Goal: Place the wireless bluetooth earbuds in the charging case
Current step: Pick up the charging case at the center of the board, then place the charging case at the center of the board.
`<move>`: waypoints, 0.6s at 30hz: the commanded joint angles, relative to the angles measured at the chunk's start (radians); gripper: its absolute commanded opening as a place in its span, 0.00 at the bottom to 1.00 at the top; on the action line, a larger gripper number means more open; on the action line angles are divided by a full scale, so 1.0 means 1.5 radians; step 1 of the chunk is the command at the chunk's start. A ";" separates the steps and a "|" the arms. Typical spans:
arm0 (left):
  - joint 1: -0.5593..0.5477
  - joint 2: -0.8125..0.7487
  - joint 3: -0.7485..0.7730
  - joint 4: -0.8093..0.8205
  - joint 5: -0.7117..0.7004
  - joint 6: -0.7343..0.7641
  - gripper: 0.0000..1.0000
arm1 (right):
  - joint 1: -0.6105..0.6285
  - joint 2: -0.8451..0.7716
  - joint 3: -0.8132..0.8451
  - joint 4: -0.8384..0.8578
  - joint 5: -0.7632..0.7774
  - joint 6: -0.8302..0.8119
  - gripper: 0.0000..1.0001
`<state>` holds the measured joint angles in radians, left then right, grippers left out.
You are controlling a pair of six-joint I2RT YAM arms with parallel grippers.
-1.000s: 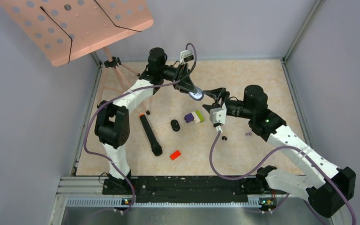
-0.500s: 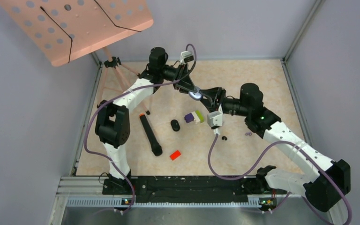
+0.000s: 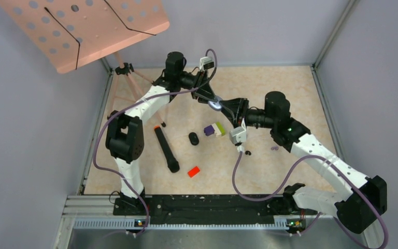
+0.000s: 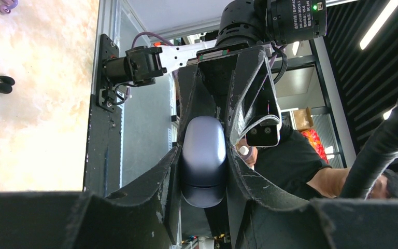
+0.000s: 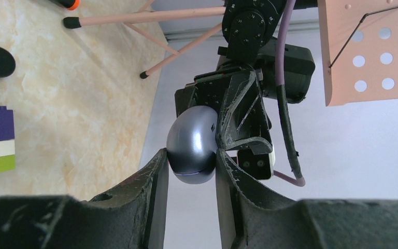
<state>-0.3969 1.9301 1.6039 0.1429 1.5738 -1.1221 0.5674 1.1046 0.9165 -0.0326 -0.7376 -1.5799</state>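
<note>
My left gripper [image 3: 212, 101] is shut on a pale purple pebble-like charging case [image 3: 217, 105] and holds it in the air over the far middle of the table. In the left wrist view the closed case [image 4: 203, 161] sits between the fingers [image 4: 163, 179]. My right gripper [image 3: 229, 108] meets it from the right, and its jaws press the other end of the case [image 5: 193, 142]. A black earbud [image 3: 247, 152] and a pale purple earbud [image 3: 274, 148] lie on the table below the right arm. They also show in the left wrist view as a black bud [image 4: 3, 83] and a purple bud [image 4: 6, 5].
A black pebble case [image 3: 194, 138] lies by a purple, white and green block stack [image 3: 214, 129]. A long black cylinder [image 3: 166, 149] and a red block [image 3: 194, 171] lie nearer. A pink music stand [image 3: 83, 28] with tripod legs stands at the far left.
My right gripper has closed on the case held by the left gripper, and its jaws now bear on it. The left arm has barely moved.
</note>
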 commanded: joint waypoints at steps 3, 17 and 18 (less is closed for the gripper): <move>0.037 0.006 0.002 0.018 -0.026 0.028 0.49 | 0.007 -0.039 0.040 -0.095 -0.060 0.006 0.00; 0.076 -0.004 -0.008 -0.195 -0.162 0.255 0.99 | 0.009 -0.047 0.051 -0.196 -0.019 0.215 0.00; 0.079 -0.008 0.011 -0.284 -0.191 0.334 0.99 | 0.005 -0.034 0.067 -0.237 -0.015 0.247 0.00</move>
<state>-0.2996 1.9488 1.5764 0.0376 1.4132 -0.9607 0.5743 1.0134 0.9340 -0.2573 -0.7715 -1.4242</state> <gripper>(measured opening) 0.989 0.310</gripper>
